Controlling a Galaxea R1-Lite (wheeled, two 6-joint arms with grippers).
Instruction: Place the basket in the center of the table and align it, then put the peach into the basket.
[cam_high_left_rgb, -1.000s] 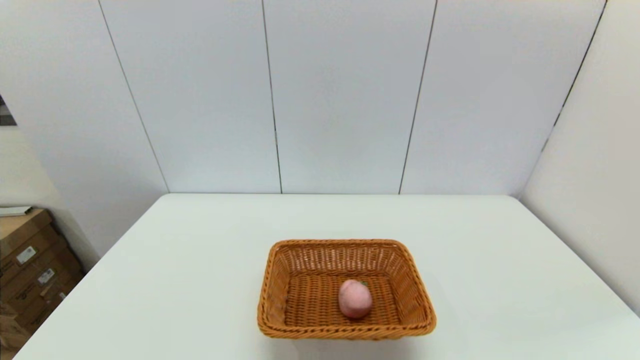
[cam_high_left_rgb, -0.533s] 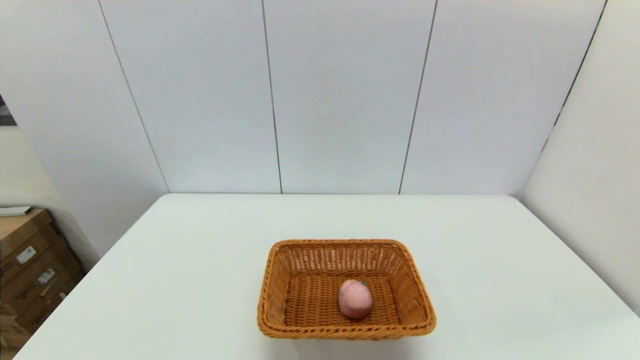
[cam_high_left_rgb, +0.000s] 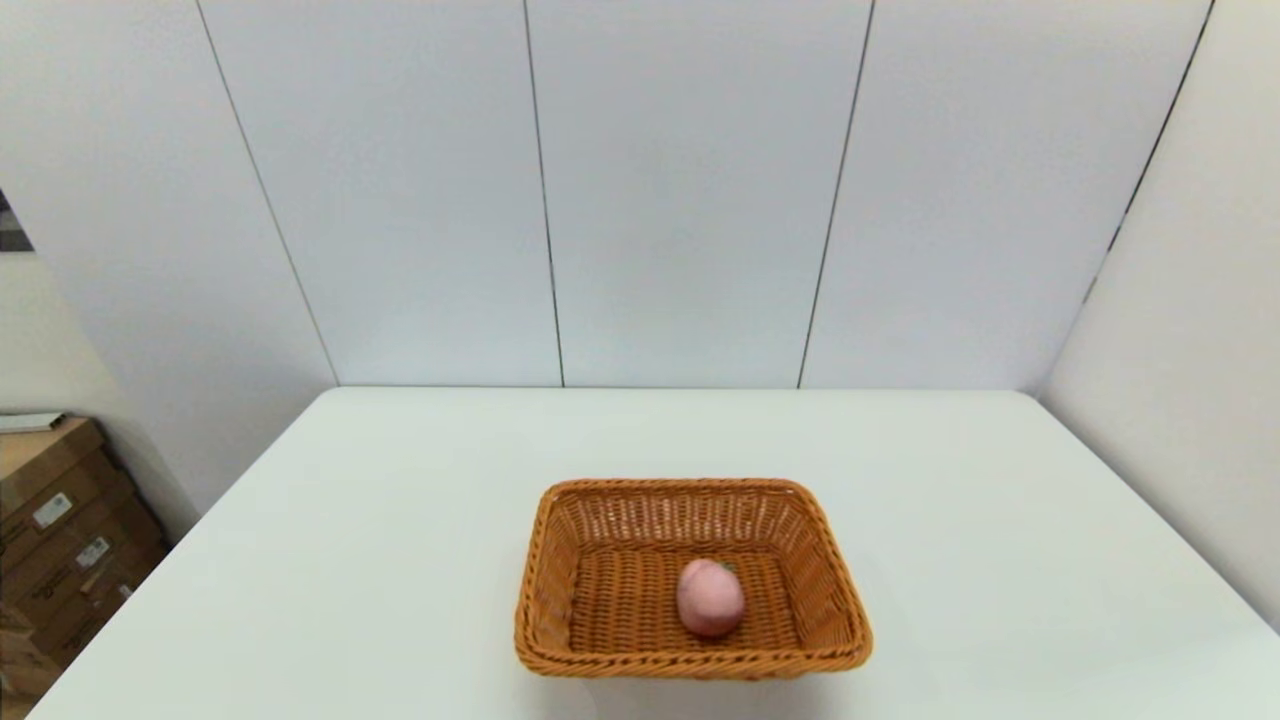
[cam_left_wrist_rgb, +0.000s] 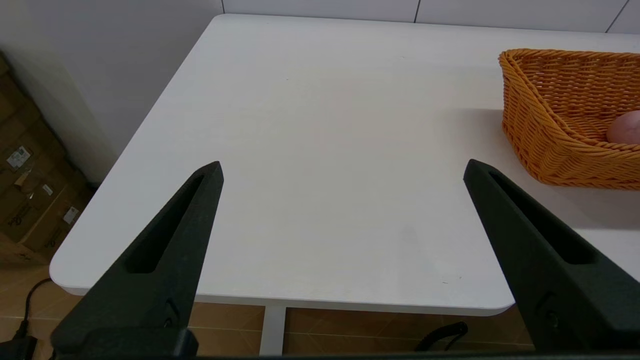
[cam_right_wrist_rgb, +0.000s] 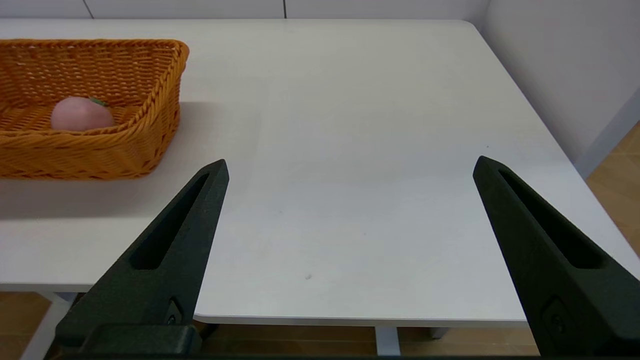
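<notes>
The basket (cam_high_left_rgb: 692, 580) sits low and centre in the head view, square to the near edge of the white tabletop (cam_high_left_rgb: 400, 520), and there's the peach (cam_high_left_rgb: 710, 597) lying inside it, on the woven floor a touch right of middle (tiny dark stem facing the back wall). Neither arm shows in the head view. The left pincer (cam_left_wrist_rgb: 342, 167) hangs spread wide and holding nothing near the tabletop's front left corner, basket off at the right of its frame. The right pincer (cam_right_wrist_rgb: 350, 165) matches it, released and bare, basket at upper left.
</notes>
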